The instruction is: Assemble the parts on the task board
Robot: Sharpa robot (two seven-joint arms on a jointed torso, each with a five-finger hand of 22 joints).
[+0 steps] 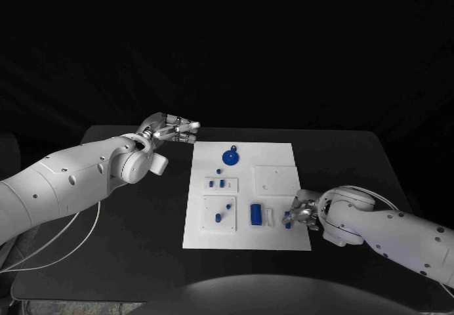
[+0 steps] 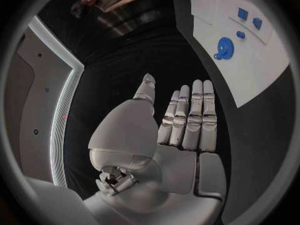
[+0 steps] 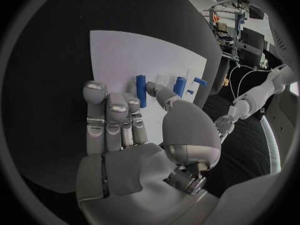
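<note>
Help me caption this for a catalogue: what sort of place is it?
Probably a robotics lab test bench: a black table against a dark backdrop, a white task board with blue parts, and cluttered equipment racks beyond.

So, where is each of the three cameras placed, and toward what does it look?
Head view: above, facing down at the task board; both arms show.
Left wrist view: behind the left hand, fingers straight; the blue gear beyond.
Right wrist view: behind the right hand, toward the board's blue parts.
Shared: head and left wrist views both show the gear.

Bare table flanks the task board; blue parts crowd its near half
</note>
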